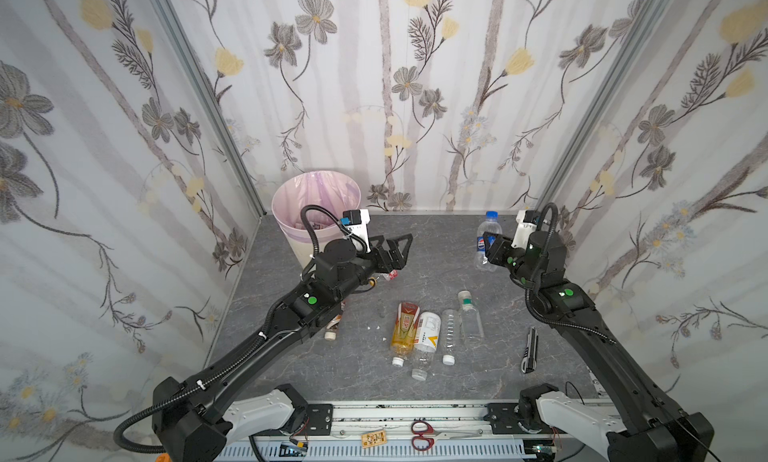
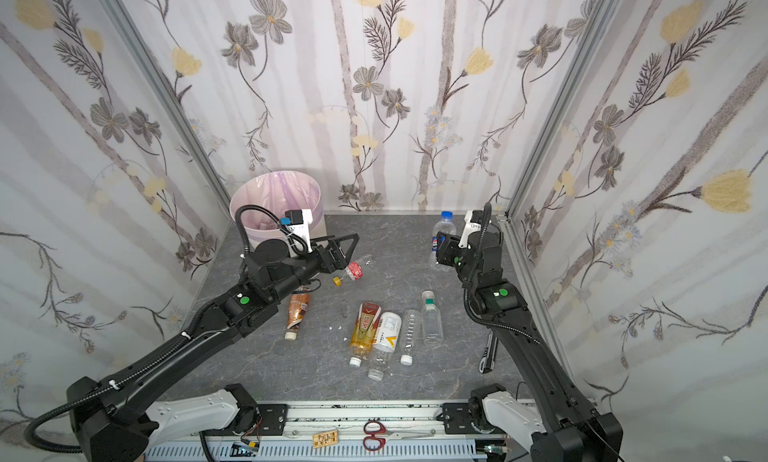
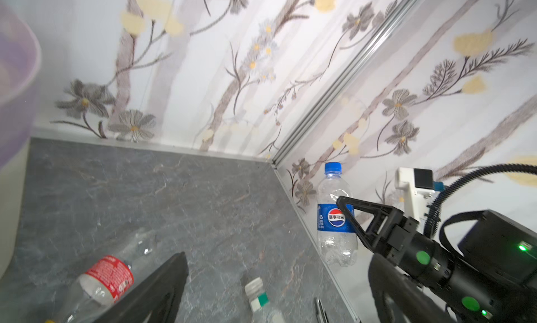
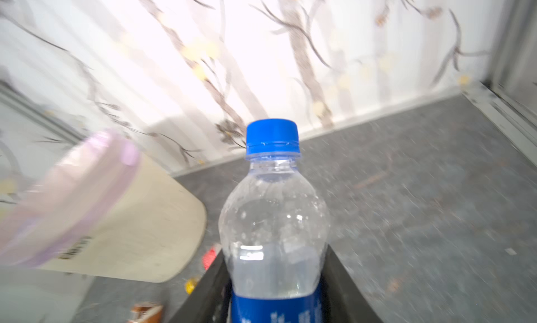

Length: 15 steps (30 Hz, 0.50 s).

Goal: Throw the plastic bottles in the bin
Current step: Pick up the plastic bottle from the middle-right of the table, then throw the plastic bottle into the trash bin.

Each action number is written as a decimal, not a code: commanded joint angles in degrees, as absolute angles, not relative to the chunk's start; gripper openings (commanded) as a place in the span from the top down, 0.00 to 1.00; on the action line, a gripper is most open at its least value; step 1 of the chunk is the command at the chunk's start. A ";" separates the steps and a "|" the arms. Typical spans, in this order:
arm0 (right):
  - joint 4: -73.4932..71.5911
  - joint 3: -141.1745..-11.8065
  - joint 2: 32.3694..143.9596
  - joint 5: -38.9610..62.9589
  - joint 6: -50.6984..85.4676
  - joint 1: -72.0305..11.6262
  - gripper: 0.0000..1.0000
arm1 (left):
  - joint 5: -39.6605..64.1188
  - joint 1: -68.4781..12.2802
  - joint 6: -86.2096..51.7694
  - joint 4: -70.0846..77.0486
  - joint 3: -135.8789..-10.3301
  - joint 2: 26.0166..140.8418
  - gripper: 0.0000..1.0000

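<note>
My right pincer (image 1: 493,248) is clenched on a blue-labelled bottle (image 4: 273,220), its two black fingers (image 4: 348,292) pressed against opposite sides of the label. The bottle is clear, stands upright with its blue cap uppermost, and I cannot tell whether its base touches the grey table (image 1: 436,281). It is well apart from the bin (image 1: 277,202), at the opposite end of the same back wall. The bin is a cream wastebasket with a pale pink liner folded over its rim, upright in a back corner. My left pincer (image 2: 347,250) hangs just beside the bin, released, its jaws wide apart with nothing between them. Below it, near the bin's foot, a red-labelled bottle (image 2: 354,271) lies on its side. A brown-labelled bottle (image 2: 298,310) lies a little farther from the bin, partly under my left arm (image 2: 166,356). Four more bottles (image 2: 386,335) lie side by side farther out still, toward the table's middle. A dark utility knife (image 2: 489,352) lies far from the bin, beside my right arm (image 2: 532,356).
</note>
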State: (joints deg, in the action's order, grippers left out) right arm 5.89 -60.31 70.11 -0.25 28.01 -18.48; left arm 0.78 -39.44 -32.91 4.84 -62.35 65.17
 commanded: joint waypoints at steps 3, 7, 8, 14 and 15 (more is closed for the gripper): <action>-7.76 -70.61 73.82 2.11 27.38 -24.69 0.55 | -0.10 -33.24 -32.57 -0.72 -67.50 63.35 0.00; -18.23 -76.56 77.34 2.79 26.63 -28.46 0.54 | 0.06 -27.78 -33.85 -1.80 -68.47 59.85 0.00; -21.46 -77.24 77.98 2.76 26.48 -29.34 0.54 | 0.00 -26.72 -33.84 -1.93 -68.47 58.97 0.00; -37.57 -79.64 82.70 0.16 26.12 -33.79 0.53 | -1.69 -21.82 -34.83 -2.85 -65.96 53.18 0.00; -38.45 -80.84 84.13 0.02 26.00 -34.36 0.53 | -1.58 -21.28 -34.90 -2.97 -65.54 52.71 0.00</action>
